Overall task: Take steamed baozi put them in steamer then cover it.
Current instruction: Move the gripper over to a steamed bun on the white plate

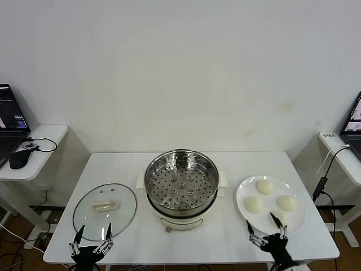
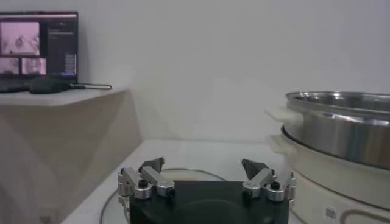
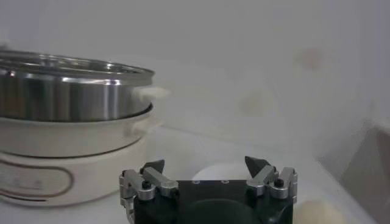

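Observation:
The steamer (image 1: 181, 180), a shiny perforated steel basket on a white pot base, stands empty at the table's middle. Several cream-white steamed baozi (image 1: 264, 186) lie on a white plate (image 1: 241, 195) to its right. The cover (image 1: 105, 205), a clear glass lid with a cream handle, lies flat on the table to the steamer's left. My left gripper (image 1: 94, 230) hangs open at the cover's near edge, holding nothing. My right gripper (image 1: 264, 224) is open and empty over the plate's near edge, partly hiding one bun. In the wrist views, the left gripper (image 2: 204, 164) faces the cover's rim (image 2: 183, 171). The right gripper (image 3: 205, 163) has a baozi (image 3: 317, 213) beside it.
The white table (image 1: 237, 164) stands against a white wall. Side tables hold a laptop and mouse at far left (image 1: 17, 152) and a laptop with cables at far right (image 1: 344, 147). The steamer (image 2: 341, 122) (image 3: 67, 91) rises close beside both grippers.

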Controlling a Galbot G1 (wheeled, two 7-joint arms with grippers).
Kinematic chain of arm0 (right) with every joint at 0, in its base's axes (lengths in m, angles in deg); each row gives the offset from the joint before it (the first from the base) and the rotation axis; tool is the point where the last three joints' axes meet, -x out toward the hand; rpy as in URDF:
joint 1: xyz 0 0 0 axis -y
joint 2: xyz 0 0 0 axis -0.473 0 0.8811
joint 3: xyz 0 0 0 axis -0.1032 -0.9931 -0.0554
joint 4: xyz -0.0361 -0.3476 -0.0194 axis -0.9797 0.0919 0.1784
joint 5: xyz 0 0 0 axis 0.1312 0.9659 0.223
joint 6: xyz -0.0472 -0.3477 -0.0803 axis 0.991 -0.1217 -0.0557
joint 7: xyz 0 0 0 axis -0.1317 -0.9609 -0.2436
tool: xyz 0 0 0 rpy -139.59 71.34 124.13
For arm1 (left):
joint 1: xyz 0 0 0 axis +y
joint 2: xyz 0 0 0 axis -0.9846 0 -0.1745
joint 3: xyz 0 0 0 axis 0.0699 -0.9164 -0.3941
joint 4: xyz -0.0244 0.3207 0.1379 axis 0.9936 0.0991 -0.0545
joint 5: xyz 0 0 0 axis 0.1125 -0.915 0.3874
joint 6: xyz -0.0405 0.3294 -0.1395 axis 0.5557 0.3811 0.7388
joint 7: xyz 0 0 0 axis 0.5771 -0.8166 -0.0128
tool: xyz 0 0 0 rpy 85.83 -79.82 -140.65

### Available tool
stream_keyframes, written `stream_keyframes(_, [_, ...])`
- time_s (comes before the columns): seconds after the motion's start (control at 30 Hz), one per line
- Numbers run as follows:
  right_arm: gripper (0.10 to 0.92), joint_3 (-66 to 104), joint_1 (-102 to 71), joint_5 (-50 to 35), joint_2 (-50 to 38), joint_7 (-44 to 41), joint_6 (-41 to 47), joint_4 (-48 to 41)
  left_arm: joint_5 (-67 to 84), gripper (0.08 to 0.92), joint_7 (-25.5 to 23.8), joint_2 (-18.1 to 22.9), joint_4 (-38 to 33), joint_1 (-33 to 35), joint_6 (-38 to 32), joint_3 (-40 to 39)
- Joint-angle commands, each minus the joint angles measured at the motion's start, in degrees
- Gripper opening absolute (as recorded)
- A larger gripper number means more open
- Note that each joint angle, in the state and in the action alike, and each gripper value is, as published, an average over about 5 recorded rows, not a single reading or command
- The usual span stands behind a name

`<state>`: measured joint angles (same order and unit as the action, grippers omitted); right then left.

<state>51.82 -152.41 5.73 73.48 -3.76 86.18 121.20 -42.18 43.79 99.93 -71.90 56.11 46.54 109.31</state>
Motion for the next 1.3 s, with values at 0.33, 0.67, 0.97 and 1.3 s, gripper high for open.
stream_keyframes(0.33, [0.823, 0.94, 17.86, 12.20, -26.63, -12.52, 8.74, -9.57, -2.80, 0.823, -0.20, -0.04, -0.94, 0.19, 3.33, -0.22])
stream_keyframes(0.67, [0.823, -18.59, 42.56, 20.10, -40.97, -33.32, 7.11, -20.94, -2.69, 0.823, 0.73, 0.49, -1.71, 0.85, 3.49, 0.99])
stream_keyframes(0.97, [0.823, -53.23, 74.21, 17.15, -42.09, -47.31, 4.12, -32.99, -2.58, 0.823, 1.10, 0.64, -1.56, 0.48, 3.54, 1.52])
stream_keyframes(1.3, [0.823, -70.96, 86.87, 15.81, -34.81, -49.69, 2.56, -42.13, -2.13, 0.823, 1.24, 0.64, -1.10, -0.41, 3.64, 2.44])
